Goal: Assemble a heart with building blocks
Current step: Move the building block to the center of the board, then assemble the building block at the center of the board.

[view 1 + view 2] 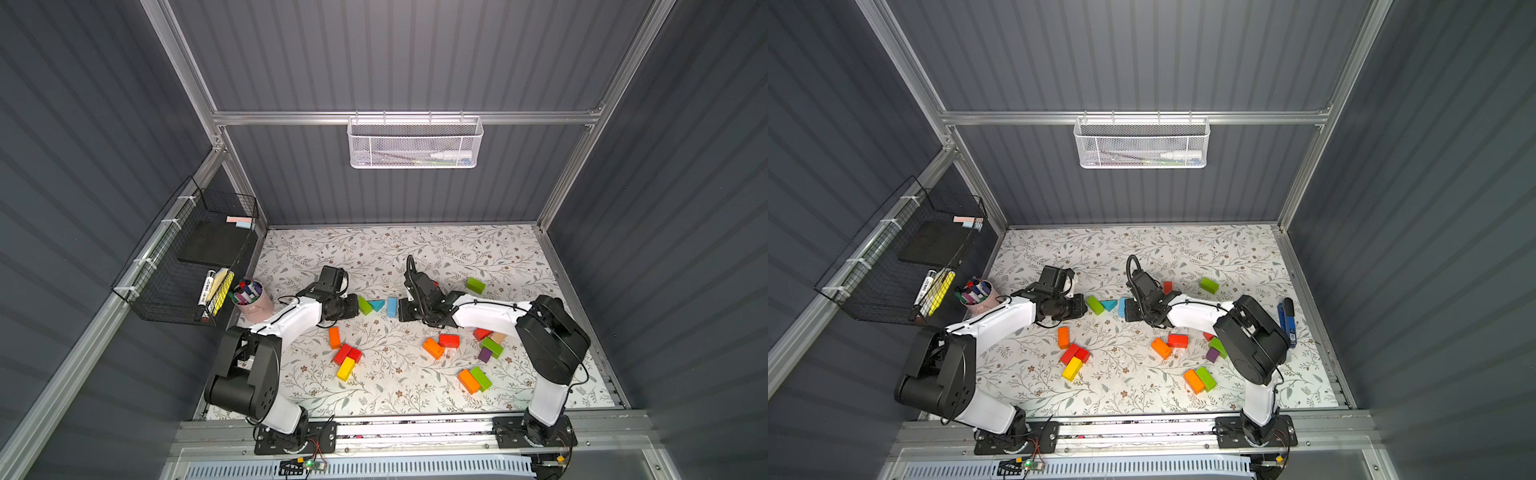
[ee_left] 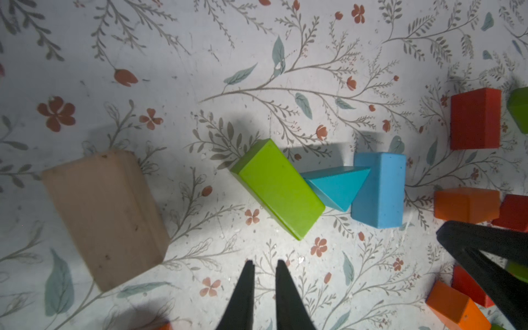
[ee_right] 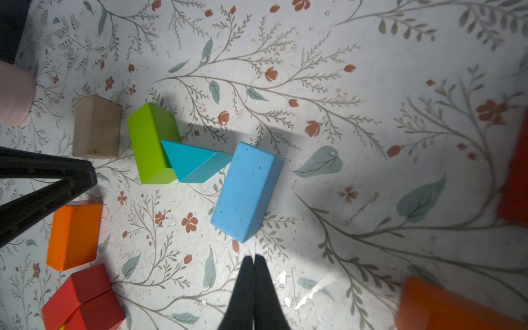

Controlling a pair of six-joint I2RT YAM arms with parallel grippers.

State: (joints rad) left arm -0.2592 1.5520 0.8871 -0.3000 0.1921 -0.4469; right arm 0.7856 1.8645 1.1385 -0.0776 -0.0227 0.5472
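While both my arms hung low over the flowery worktop (image 1: 415, 249), my left jaws were open just a crack and held nothing. My right jaws were squeezed shut, and empty too. Between them lay a green brick (image 2: 278, 188), a teal wedge (image 2: 337, 185) and a blue brick (image 2: 380, 190) in a row, with the wedge touching the green one. A yellow brick (image 1: 345, 369) and an orange brick (image 1: 433, 348) lay closer to my bases.

On the desk (image 1: 415, 249) the wedge (image 1: 376, 305) lies midway, one brick (image 1: 364, 305) touching its left, another brick (image 1: 392, 306) just right. A lone brick (image 1: 475, 285) lies behind-right of the wedge, a brick cluster (image 1: 343, 353) before it, the pen cup (image 1: 252, 302) far left
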